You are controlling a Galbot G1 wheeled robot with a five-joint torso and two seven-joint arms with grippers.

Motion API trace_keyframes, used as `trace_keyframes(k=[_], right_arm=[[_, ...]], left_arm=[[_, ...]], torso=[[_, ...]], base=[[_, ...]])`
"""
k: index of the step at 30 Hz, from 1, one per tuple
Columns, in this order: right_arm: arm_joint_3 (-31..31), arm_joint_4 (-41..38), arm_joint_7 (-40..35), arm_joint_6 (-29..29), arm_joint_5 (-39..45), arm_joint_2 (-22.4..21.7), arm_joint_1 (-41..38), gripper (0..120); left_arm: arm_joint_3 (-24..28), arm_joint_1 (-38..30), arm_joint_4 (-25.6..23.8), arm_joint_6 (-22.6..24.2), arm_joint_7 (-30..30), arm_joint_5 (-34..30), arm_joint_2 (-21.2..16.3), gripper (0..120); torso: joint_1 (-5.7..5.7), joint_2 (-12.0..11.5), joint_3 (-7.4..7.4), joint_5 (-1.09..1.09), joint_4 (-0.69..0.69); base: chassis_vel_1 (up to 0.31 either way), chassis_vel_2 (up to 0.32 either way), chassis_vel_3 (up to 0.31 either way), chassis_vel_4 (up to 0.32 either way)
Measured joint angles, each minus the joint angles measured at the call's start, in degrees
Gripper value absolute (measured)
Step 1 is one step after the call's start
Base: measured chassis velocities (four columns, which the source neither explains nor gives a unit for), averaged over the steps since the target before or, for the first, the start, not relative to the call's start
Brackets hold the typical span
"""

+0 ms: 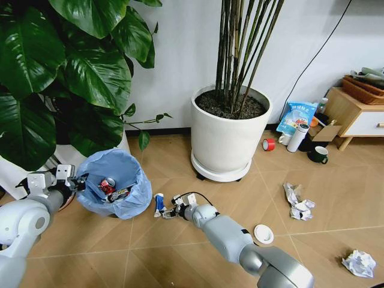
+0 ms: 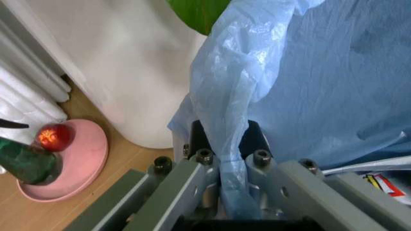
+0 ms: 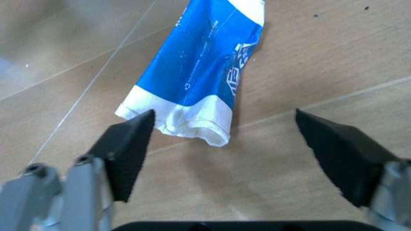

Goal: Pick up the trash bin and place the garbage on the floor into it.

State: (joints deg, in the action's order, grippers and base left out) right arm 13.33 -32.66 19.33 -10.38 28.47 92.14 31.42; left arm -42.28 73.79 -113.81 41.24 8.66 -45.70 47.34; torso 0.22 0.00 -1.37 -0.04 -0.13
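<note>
Trash bin (image 1: 114, 183) on floor (image 1: 198, 204) by big leafy plant, blue bag liner, red can and other litter inside. Left tool (image 1: 67, 179) clenched on bin bag (image 2: 234, 159). Right tool (image 1: 170, 211) low over floor, spread wide, blue-white wrapper (image 3: 199, 72) lying flat just ahead of fingertips (image 3: 132, 144), not gripped. White lid (image 1: 263, 233) beside right arm. Crumpled paper wads (image 1: 298, 202) farther right, well apart.
</note>
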Motion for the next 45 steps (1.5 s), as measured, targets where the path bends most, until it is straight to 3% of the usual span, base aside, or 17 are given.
trace_keyframes(k=[4,9,12,15,17,23,34,45], right_arm=[[-0.11,0.36,0.69,0.38,0.02,0.0,-0.03,61],[-0.21,0.58,1.15,0.57,0.07,0.0,-0.06,50],[-0.23,0.84,1.49,0.85,0.27,0.0,-0.06,32],[-0.24,0.9,1.59,0.91,0.34,0.0,-0.05,30],[-0.24,0.96,1.77,1.0,0.42,0.0,-0.01,18],[-0.37,1.09,2.12,1.21,0.49,0.0,0.06,0],[-0.71,0.97,2.16,1.38,0.48,0.0,0.16,0],[-2.76,-6.09,1.42,0.78,0.12,-0.01,1.74,0]], left_arm=[[0.29,-0.37,0.09,-0.03,0.1,0.0,-0.03,0],[0.42,-0.52,0.15,-0.05,0.12,0.0,-0.04,0],[0.45,-0.7,0.19,-0.06,0.11,-0.03,-0.41,0],[0.46,-0.8,0.26,-0.07,0.08,-0.05,-0.54,0],[0.46,-0.87,0.38,-0.07,0.01,-0.06,-0.66,0],[0.75,-1.01,0.38,-0.07,-0.06,-0.09,-0.64,0],[0.56,-0.9,0.33,-0.14,-0.2,-0.09,-0.54,0],[0.87,-0.99,0.2,-0.18,-0.39,-0.05,0.0,0]], torso=[[0.0,0.0,0.0,0.0,0.0],[0.0,0.0,0.0,0.0,0.0],[0.0,0.0,0.0,0.0,0.0],[0.0,0.0,0.0,0.0,0.0],[0.0,0.0,0.0,0.0,0.0],[0.0,0.0,0.0,0.0,0.0],[0.0,0.0,0.0,0.0,0.0],[0.0,0.0,0.0,0.0,0.0]], base=[[0.0,0.0,0.0,0.0],[0.0,0.0,0.0,0.0],[0.0,0.0,0.0,0.0],[0.0,0.0,0.0,0.0],[0.0,0.0,0.0,0.0],[0.0,0.0,0.0,0.0],[0.0,0.0,0.0,0.0],[0.0,0.0,0.0,0.0]])
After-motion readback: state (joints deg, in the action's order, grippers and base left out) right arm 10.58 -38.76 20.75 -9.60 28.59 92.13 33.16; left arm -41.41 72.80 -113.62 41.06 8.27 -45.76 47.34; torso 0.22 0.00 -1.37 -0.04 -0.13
